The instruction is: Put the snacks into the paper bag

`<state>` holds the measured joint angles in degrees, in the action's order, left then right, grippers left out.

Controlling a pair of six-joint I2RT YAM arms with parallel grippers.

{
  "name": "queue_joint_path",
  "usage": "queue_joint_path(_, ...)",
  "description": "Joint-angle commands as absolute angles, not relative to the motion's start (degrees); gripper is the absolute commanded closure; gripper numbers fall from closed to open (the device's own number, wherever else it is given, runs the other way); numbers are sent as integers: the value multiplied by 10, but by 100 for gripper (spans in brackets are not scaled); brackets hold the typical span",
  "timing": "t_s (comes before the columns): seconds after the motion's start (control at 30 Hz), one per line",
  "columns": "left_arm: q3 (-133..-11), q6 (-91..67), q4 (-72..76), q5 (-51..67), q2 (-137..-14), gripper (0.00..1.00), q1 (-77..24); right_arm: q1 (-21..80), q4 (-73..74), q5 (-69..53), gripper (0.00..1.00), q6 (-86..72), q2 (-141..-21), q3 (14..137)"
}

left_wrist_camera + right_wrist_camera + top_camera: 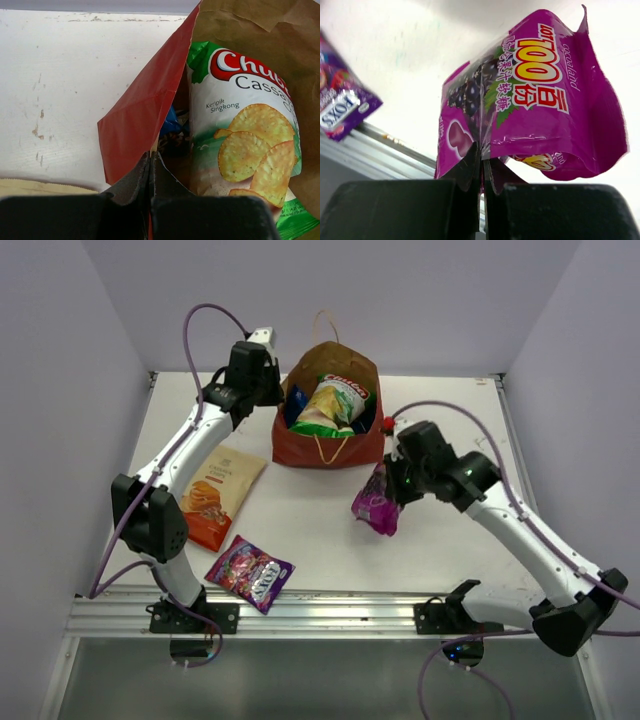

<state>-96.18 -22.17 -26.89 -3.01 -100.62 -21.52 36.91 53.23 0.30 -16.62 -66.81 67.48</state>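
The reddish-brown paper bag stands open at the back middle. Inside it are the green-white Chuba packet and the blue Doritos packet. My left gripper is shut on the bag's left rim; the left wrist view shows the red wall running between my closed jaws, with the Chuba packet and a bit of blue behind. My right gripper is shut on a purple candy pack, held above the table in front of the bag's right corner.
The beige-orange chips packet lies flat at the left. The second purple candy pack lies near the front rail. A small red object is part of my right gripper. White walls enclose the table.
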Motion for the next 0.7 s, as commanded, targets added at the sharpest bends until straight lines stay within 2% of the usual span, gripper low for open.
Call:
queue_joint_path(0.0, -950, -235, -256, -37, -982, 100, -216, 367, 629, 139, 100, -117, -687, 897)
queue_joint_path(0.13, -950, -234, -249, -47, -976, 100, -216, 367, 636, 196, 100, -71, -755, 1040)
queue_joint_path(0.27, -950, -237, -248, -51, -971, 100, -216, 367, 563, 221, 100, -20, -804, 1090)
queue_joint_path(0.47, -954, -241, -242, -53, -973, 100, -216, 366, 403, 174, 100, 25, -904, 1126)
queue_joint_path(0.67, -962, -241, -244, -54, -976, 100, -216, 365, 381, 141, 100, 39, -1048, 1303)
